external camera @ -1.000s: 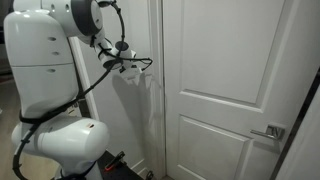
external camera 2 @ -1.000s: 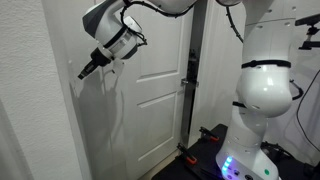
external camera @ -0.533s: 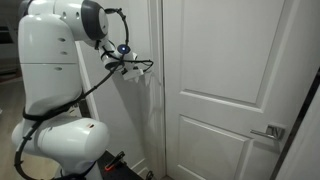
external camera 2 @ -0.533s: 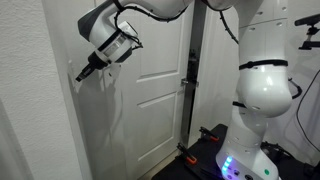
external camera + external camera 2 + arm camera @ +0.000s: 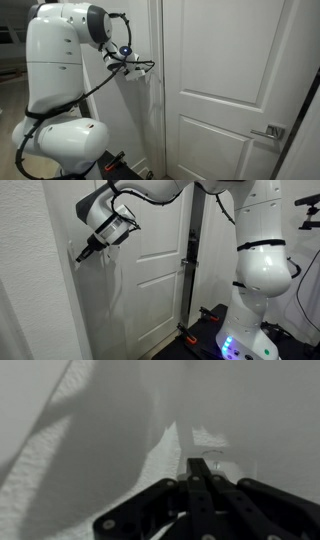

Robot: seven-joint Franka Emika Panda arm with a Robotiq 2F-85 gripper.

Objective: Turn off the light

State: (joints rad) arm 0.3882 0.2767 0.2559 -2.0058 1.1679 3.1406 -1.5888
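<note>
The light switch is a small white plate (image 5: 226, 461) on the wall, seen in the wrist view just beyond my fingertips, with a small screw showing on it. My gripper (image 5: 198, 463) is shut and empty, its two black fingers pressed together into one point whose tip is at or touching the plate. In both exterior views the gripper (image 5: 80, 254) (image 5: 149, 65) points at the wall beside the door frame. The switch shows at the gripper's tip in the second one. No lamp is in view.
A white panelled door (image 5: 225, 90) (image 5: 155, 275) stands slightly open next to the wall, with a silver lever handle (image 5: 270, 131) (image 5: 186, 265). The robot's white base (image 5: 60, 140) (image 5: 262, 280) stands close to the door. The textured white wall (image 5: 35, 290) lies close behind the gripper.
The arm has moved the shut gripper a little, ending slightly lower. The fingers stay shut.
</note>
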